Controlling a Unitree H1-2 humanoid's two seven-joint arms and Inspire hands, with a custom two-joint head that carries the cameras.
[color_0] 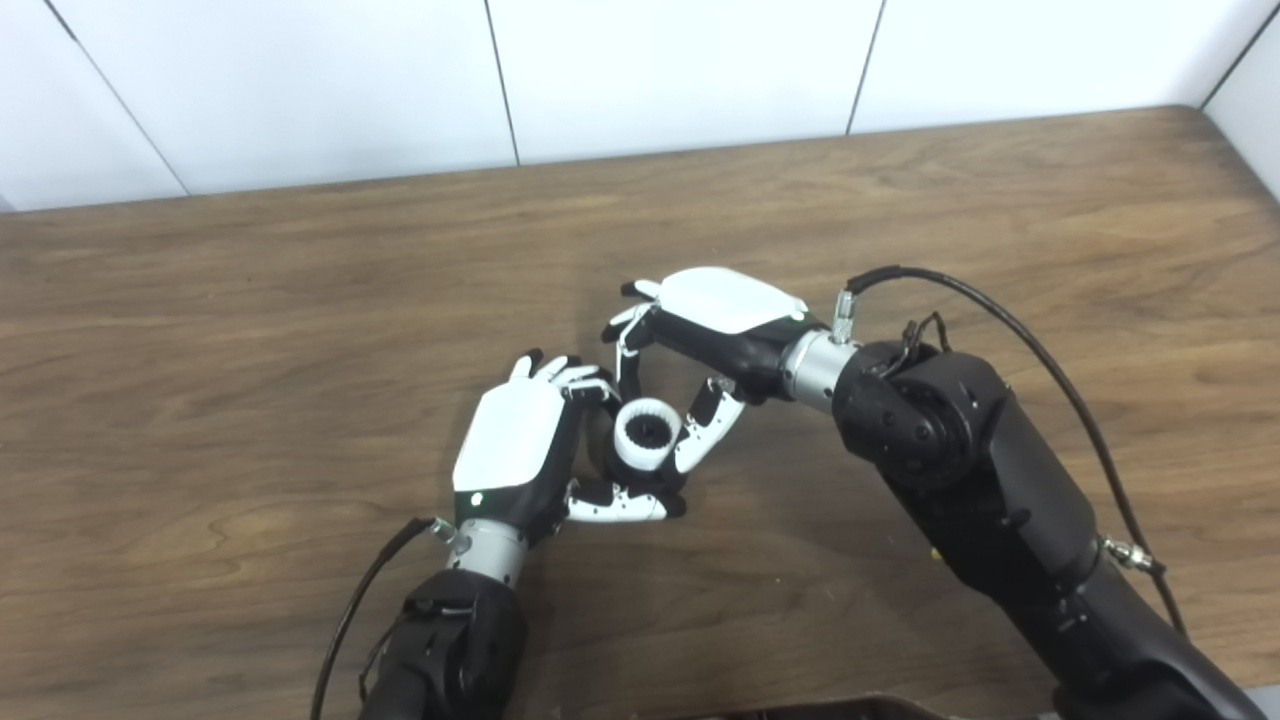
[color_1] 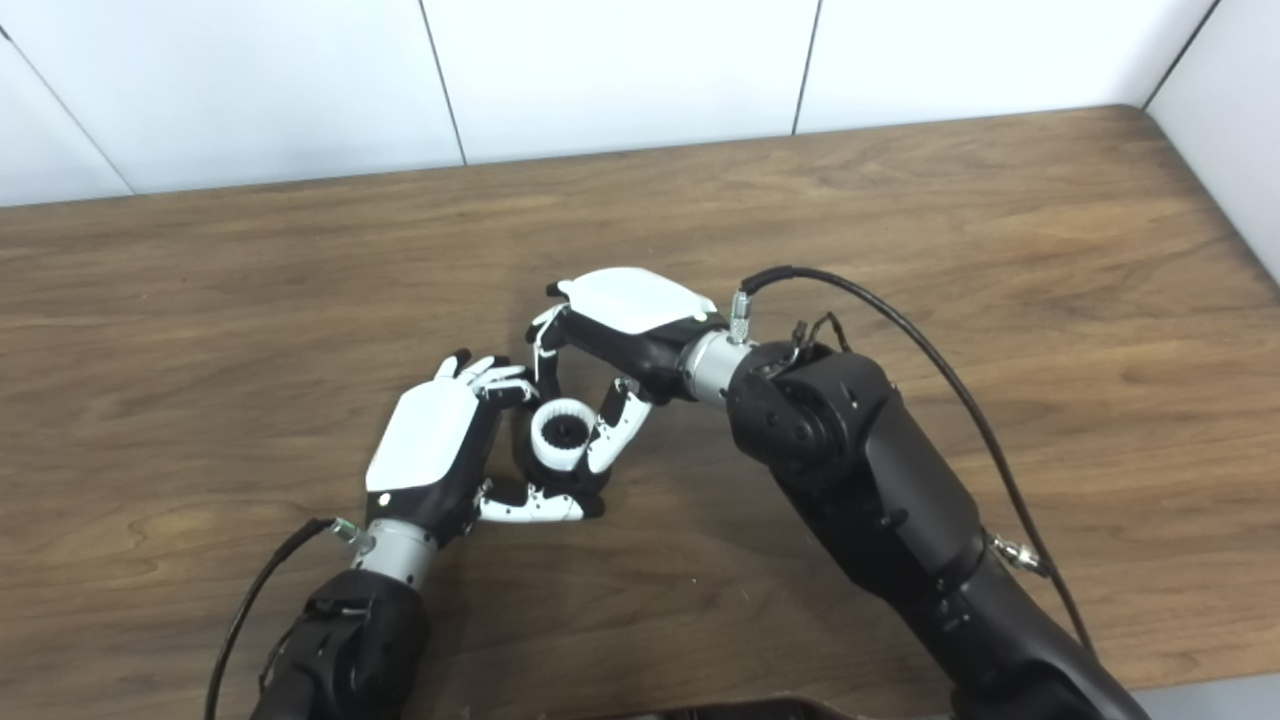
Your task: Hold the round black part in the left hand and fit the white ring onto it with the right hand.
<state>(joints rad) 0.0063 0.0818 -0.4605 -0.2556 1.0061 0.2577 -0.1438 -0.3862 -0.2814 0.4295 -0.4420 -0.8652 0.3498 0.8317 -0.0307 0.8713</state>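
Fingers of the left hand curl round the round black part, thumb lying along its near side — so that hand is closed on the part, back plate up. Fingers of the right hand hang down behind the white ring, thumb angled down on its right edge; they sit narrow at the ring's rim, but whether they actually pinch it or only touch can't be told from either view.

Ring sits on top of the black part, approx. centred, between both hands, just above the wooden table. It is white w/ a toothed or ribbed inner wall and a dark hole in the middle. The black part is mostly hidden by fingers; only dark bits show under and beside the ring.

Right eye view shows a bit more of the ring's inner teeth and the gap between ring and left palm; left eye view shows the right thumb's contact w/ the ring more plainly. Both views show a black cable looping off the right wrist — and white wall panels behind the table.
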